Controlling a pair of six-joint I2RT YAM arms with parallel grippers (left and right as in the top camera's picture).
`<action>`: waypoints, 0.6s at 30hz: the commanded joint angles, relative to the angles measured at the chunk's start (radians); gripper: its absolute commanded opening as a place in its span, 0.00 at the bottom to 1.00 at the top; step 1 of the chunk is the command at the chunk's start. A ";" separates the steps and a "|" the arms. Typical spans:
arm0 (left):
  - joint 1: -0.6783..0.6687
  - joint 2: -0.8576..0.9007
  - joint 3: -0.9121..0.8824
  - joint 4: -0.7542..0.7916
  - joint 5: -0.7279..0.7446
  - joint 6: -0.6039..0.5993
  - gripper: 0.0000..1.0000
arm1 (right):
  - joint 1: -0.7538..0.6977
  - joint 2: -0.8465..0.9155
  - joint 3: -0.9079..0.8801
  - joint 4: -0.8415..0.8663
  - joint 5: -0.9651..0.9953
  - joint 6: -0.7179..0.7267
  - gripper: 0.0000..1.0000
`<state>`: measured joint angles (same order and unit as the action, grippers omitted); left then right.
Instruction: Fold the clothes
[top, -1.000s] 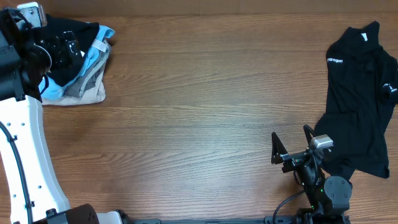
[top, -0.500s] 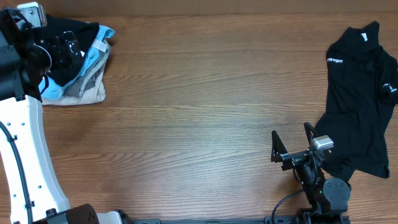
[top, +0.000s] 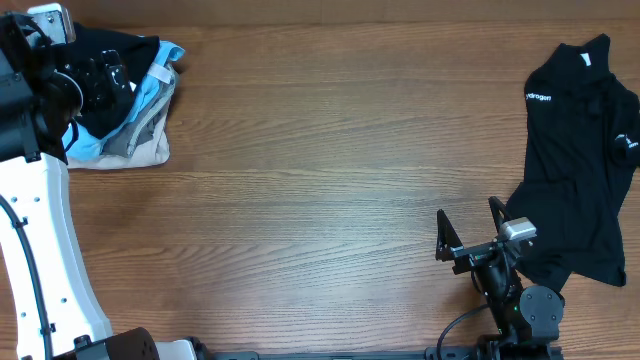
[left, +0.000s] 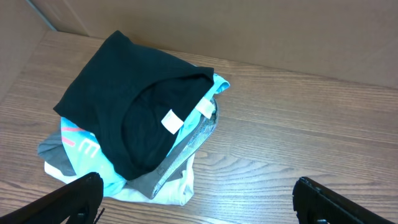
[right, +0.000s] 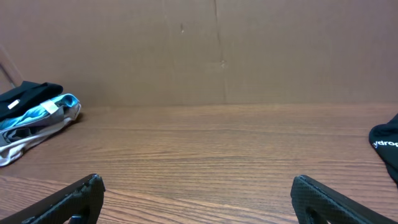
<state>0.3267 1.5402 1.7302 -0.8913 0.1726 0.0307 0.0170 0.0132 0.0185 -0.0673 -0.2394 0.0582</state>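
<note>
The clothes are light, limp cloth that will sag, drape and slide on the smooth wooden desk (top: 330, 170) rather than hold any shape. Each piece is therefore best pinched at a double-thick edge such as a collar, shoulder seam or hem. The left fingers (left: 81, 194) stand wide apart with nothing between them, hovering above the stack (left: 134, 143), which lies ahead of them and nearer the left-hand tip. Its top black shirt (left: 112, 93) shows an open neckline with a white neck tag (left: 169, 121), a handy place to grip. Lifting there should peel it off the light-blue tee (left: 84, 149), grey garment (left: 183, 149) and beige garment (left: 171, 190) beneath, though the layers may cling and drag along. The right fingers (top: 443, 235) are likewise spread and empty, low over the desk. The loose logo shirt (top: 575, 150) sprawls crumpled off to their right, its lower hem just beside the nearer tip. Against the earlier views nothing differs: both arms and every garment sit exactly as they did.
</note>
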 joint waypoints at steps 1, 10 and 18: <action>0.000 0.002 0.006 0.004 0.008 -0.011 1.00 | 0.007 -0.010 -0.011 0.010 0.002 -0.003 1.00; -0.073 -0.238 0.006 -0.043 0.002 -0.011 1.00 | 0.007 -0.010 -0.011 0.010 0.002 -0.003 1.00; -0.257 -0.508 -0.003 -0.075 0.010 -0.014 1.00 | 0.007 -0.010 -0.011 0.010 0.002 -0.003 1.00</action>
<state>0.0914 1.0977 1.7271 -0.9463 0.1768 0.0280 0.0166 0.0128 0.0185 -0.0662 -0.2394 0.0582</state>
